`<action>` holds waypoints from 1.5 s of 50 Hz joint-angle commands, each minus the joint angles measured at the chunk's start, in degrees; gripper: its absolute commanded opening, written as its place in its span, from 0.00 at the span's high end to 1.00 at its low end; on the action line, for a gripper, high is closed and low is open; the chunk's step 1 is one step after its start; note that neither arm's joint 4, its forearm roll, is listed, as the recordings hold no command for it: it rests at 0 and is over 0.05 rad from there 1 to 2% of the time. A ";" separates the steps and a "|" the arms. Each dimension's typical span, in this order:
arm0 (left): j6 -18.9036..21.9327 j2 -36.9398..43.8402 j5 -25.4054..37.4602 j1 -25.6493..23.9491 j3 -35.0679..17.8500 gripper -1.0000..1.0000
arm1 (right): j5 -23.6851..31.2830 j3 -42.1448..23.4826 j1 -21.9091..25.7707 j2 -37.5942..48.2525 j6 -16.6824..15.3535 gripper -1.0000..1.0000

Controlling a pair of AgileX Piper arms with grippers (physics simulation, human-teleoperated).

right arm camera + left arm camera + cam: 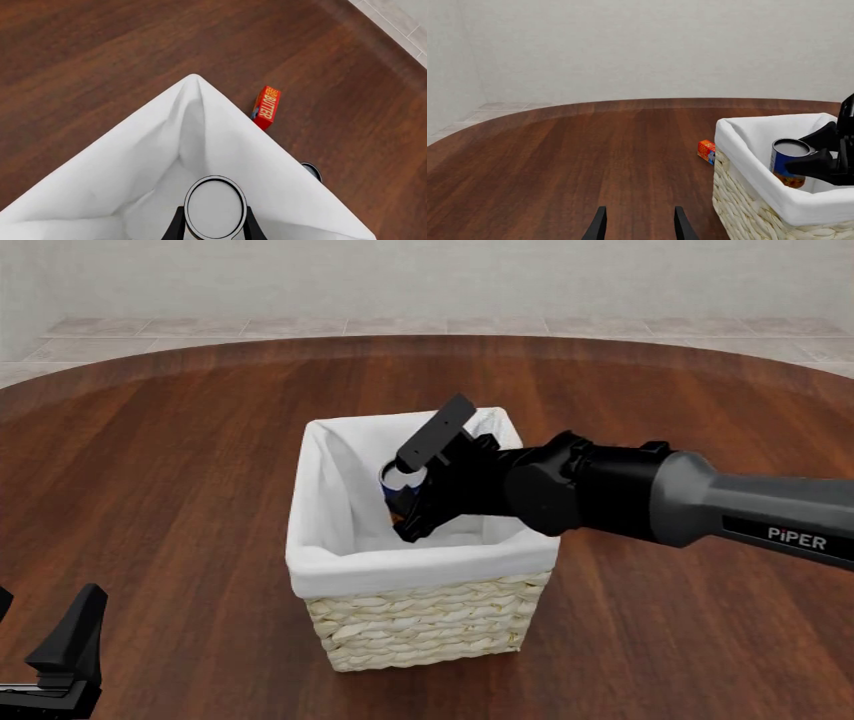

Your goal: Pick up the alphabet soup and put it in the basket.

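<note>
From the left wrist view, the left claw (639,225) hangs spread apart over bare tabletop (560,160), nothing between its tips. Off to the side the alphabet soup (789,162) sits pinched in the right claw (817,152), inside the mouth of the basket (760,200); a small red box (706,151) peeks out just behind the basket, partly cut off by its rim.

In the front view, the right claw (407,502) reaches into the basket (414,610), and the can (396,480) is mostly hidden behind its fingers. The left claw (60,660) sits well apart, partly out of frame.

In the right wrist view, the can's pale lid (214,206) lies squarely between the right claw (213,227) tips, clamped, above the white lining (167,150). The butter box (266,106) lies beyond the basket's corner.
</note>
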 commanded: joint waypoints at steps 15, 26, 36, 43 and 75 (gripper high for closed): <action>0.00 0.00 0.00 0.01 0.00 0.00 | 0.54 -1.48 -1.07 2.93 1.30 1.00; 0.00 0.00 0.00 0.00 0.00 0.00 | 0.21 -1.06 -1.18 2.84 0.84 0.00; -0.01 0.00 0.00 0.00 0.00 0.00 | 0.24 -0.96 -0.90 2.47 0.85 0.00; -0.01 0.00 0.00 0.00 0.00 0.00 | 1.37 -2.24 -0.97 0.02 1.28 0.00; 0.00 -0.01 0.00 0.01 0.00 0.00 | 5.26 -4.04 0.30 -13.90 -0.71 0.00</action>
